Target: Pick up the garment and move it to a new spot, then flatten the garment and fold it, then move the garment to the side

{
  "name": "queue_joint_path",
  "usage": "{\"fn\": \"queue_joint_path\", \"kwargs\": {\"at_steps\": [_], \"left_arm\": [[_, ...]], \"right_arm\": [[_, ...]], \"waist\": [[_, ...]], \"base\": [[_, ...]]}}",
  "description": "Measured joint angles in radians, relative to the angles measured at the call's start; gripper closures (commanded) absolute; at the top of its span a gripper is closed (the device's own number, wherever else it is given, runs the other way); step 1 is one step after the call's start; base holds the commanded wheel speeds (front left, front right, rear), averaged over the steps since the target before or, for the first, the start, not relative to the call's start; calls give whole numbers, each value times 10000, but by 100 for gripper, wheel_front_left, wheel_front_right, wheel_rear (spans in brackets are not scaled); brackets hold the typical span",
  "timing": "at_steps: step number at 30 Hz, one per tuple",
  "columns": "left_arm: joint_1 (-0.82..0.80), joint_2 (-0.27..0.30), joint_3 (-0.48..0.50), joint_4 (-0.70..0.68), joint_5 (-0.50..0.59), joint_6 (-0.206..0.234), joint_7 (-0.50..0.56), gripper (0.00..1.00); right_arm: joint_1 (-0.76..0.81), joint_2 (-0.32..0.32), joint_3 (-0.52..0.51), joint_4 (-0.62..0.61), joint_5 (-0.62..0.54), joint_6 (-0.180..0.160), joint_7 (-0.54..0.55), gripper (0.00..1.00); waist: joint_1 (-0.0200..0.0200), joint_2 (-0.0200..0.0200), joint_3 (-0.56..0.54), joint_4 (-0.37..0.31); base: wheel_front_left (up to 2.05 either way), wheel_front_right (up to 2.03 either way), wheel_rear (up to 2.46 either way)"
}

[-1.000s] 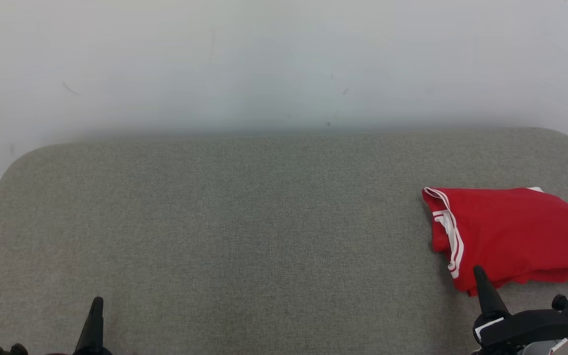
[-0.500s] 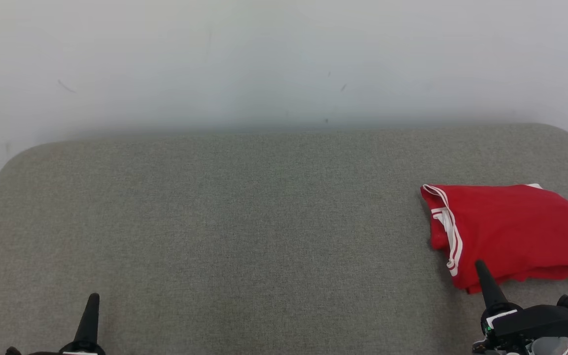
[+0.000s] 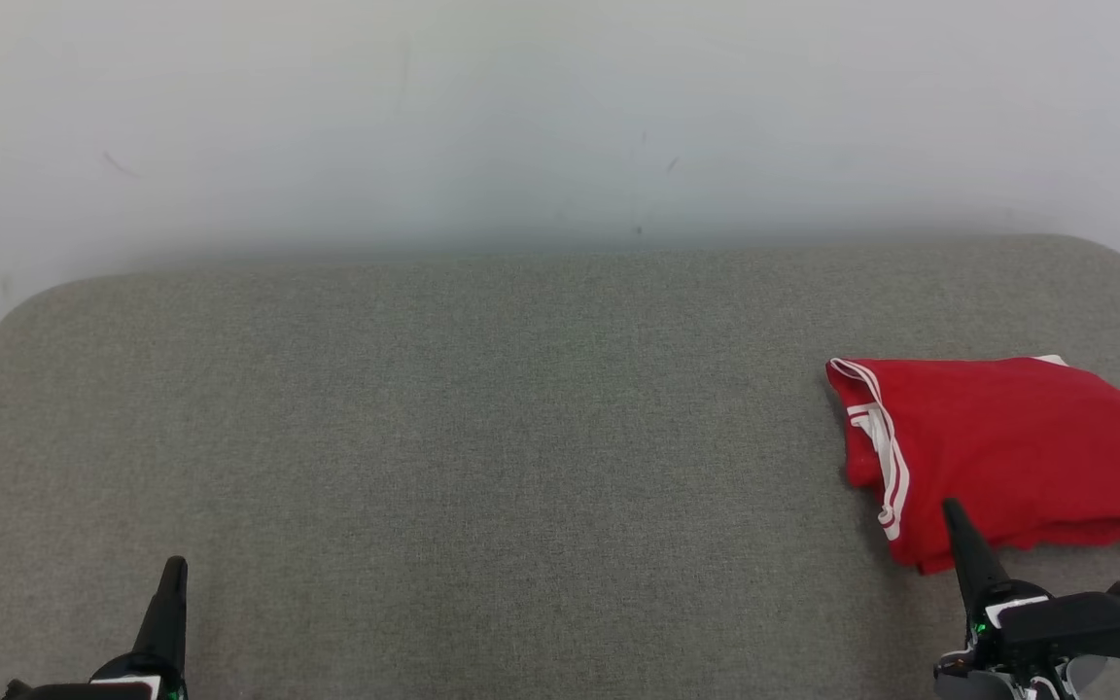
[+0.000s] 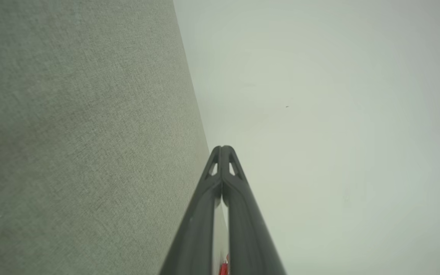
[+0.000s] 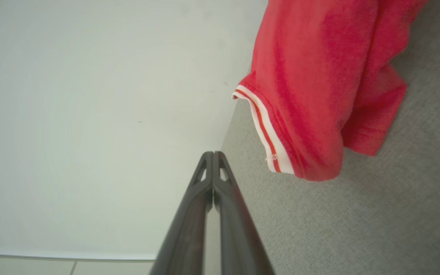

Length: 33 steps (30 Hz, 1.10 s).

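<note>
Two grippers sit low over a grey fabric surface (image 3: 482, 437), both pinched closed and empty: left gripper (image 3: 174, 569), right gripper (image 3: 951, 507). A folded red garment (image 3: 1007, 452) with white trim lies at the right, just beside the right gripper. A white wall (image 3: 521, 117) stands behind.

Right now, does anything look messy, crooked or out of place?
Nothing stands out. The red garment lies folded at the right of the grey surface, near edge slightly uneven. The left gripper and right gripper are shut, empty.
</note>
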<state>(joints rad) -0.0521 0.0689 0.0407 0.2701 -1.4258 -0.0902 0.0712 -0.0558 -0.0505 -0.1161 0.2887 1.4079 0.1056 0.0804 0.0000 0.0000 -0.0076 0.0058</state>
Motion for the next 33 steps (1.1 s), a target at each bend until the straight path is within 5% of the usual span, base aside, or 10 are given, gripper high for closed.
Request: {"fn": "queue_joint_path", "kwargs": {"at_steps": [15,33], "left_arm": [[-244,-291,491,267,-1682,-332,422,100],[-344,-293,497,274,-1682,-332,424,100]], "right_arm": [[-224,35,-176,79,1912,146,343,100],[-338,40,-176,77,1927,148,343,100]], "waist": [[0,0,94,-59],[0,1,94,-59]], "base": [[0,0,0],[0,0,0]]}}
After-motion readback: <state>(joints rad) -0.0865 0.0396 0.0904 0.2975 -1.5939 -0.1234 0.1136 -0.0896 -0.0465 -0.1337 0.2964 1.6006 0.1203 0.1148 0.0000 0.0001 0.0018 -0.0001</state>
